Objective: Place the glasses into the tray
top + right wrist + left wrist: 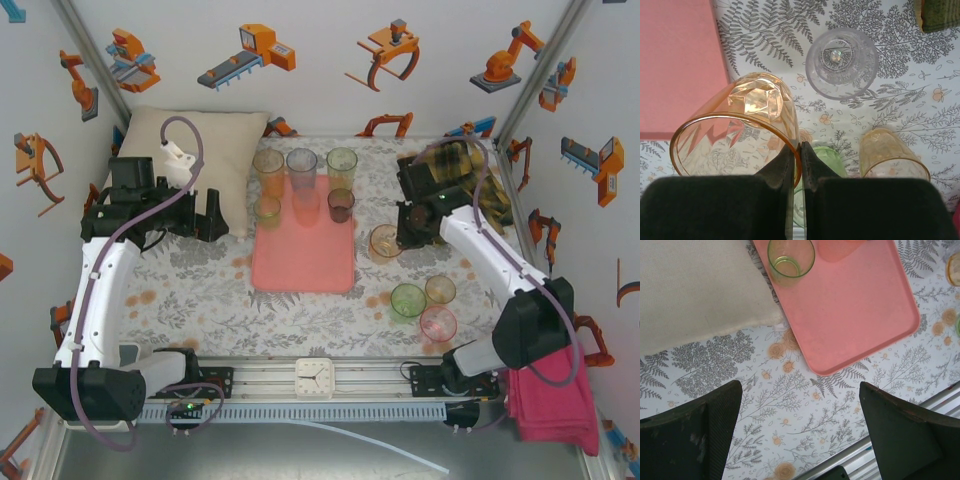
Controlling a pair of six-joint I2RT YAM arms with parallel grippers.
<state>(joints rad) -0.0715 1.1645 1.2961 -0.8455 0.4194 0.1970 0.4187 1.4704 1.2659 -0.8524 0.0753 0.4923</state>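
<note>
A cream pillow (195, 150) fills the far left corner of the desk (200, 290). Its side lies just beside the left side of the tray (303, 260). A checked green and yellow cloth (465, 170) lies in the far right corner. A bright pink cloth (555, 400) hangs by the near right corner, and a small clock (314, 378) sits at the middle of the near edge.

The tray is flat and salmon pink with round corners. It lies in the middle of the desk. Six glasses stand at its far end in two rows. In the far row are a tall orange one (268, 165), a pale grey one (301, 165) and a green one (341, 162). In front of them are a small green one (267, 208), a pink one (306, 205) and a smoky one (341, 204).

The right tool (405, 235) is pinched tight on the rim of a wide orange glass (385, 242), just beside the right side of the tray. We cannot tell if this glass rests on the desk or is lifted.

Three more glasses stand close together toward the near right corner: green (407, 300), yellow-orange (440, 290) and light pink (438, 323).

The left tool (800, 387) has its jaws wide apart and holds nothing. It is over the near right part of the pillow.

From the right wrist, the dark fingers (775, 170) hide most of the green glass. From the left wrist, the pink glass on the tray is cut off at the top.
</note>
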